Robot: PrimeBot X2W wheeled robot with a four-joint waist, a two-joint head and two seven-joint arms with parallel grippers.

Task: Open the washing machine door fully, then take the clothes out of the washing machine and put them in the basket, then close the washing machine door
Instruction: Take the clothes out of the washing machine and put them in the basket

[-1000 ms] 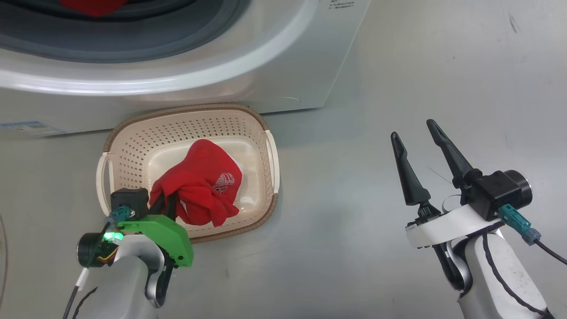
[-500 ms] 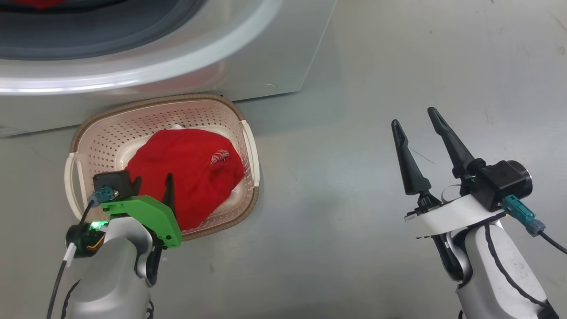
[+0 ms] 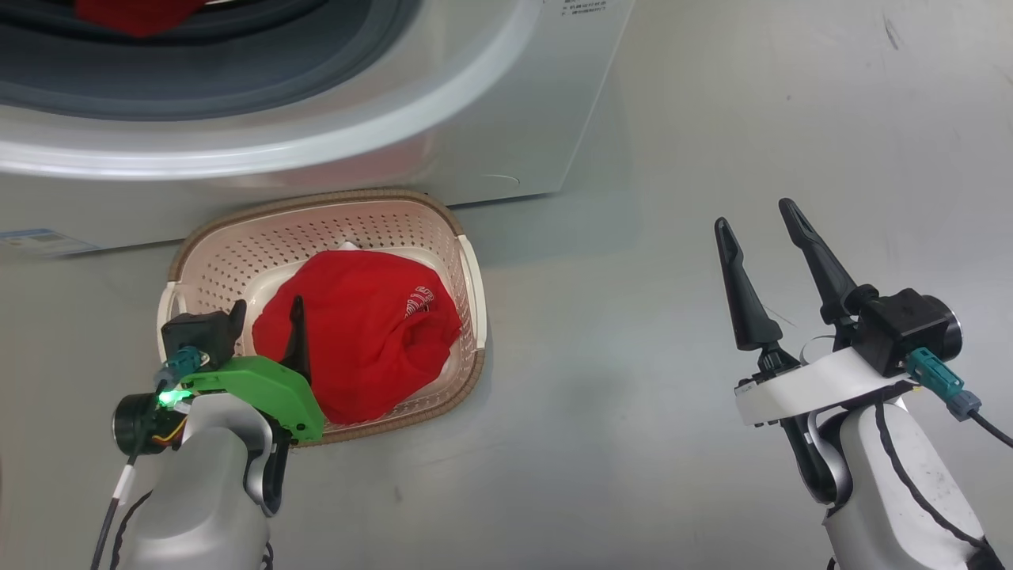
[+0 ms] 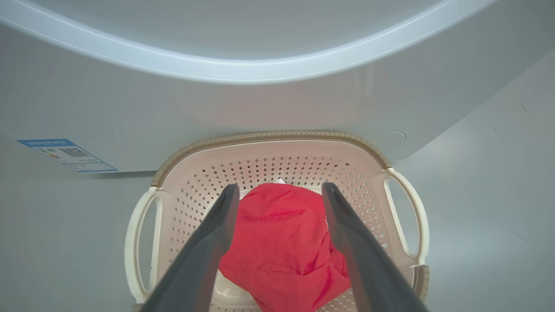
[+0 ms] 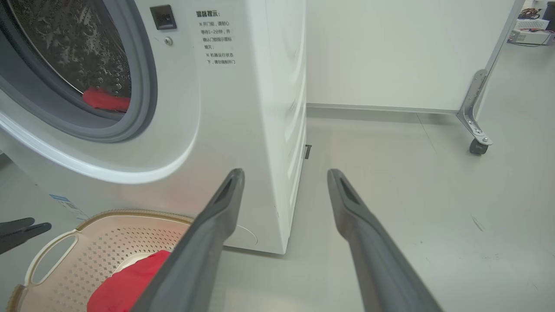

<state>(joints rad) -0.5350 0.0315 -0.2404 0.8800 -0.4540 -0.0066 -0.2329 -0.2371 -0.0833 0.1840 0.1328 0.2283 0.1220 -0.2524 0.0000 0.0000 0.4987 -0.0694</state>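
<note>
The left gripper (image 3: 267, 305) hovers over the near-left part of the small cream plastic basket (image 3: 316, 207) with rows of holes and a brown woven-look rim, its two dark fingers spread wide, holding nothing; beneath them a bright red soft fabric garment (image 3: 364, 340) with white lettering lies heaped in the basket; the basket sits just in front of the big white front-loading washing machine (image 3: 475, 119); a second red garment (image 5: 106, 99) lies in the steel drum (image 5: 86, 52); the right gripper (image 3: 754, 214) hangs well to the right over grey floor (image 3: 633, 396), fingers equally wide apart, empty.
</note>
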